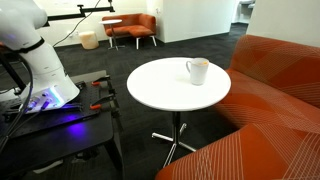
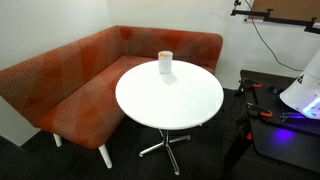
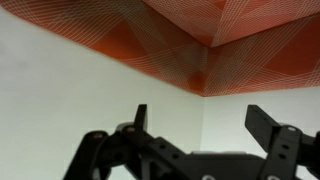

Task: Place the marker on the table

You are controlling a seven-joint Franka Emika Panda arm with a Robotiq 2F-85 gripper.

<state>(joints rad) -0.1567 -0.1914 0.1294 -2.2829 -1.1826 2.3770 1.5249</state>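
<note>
Round, smooth white-topped table (image 1: pixel 160 95); glossy white cylindrical mug (image 1: pixel 198 71) at its 2 o'clock in an exterior view. Black angular metal gripper (image 3: pixel 200 118), jaws spread, released, facing line-patterned orange sofa (image 3: pixel 235 45).

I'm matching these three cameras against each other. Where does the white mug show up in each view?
In an exterior view: the white mug stands right of centre, on the round table, toward its sofa side.
In an exterior view: the white mug stands at top centre, near the round table's far edge.
Wrist view: not in it.
Shared landmark: the orange sofa, visible in all three.
</note>
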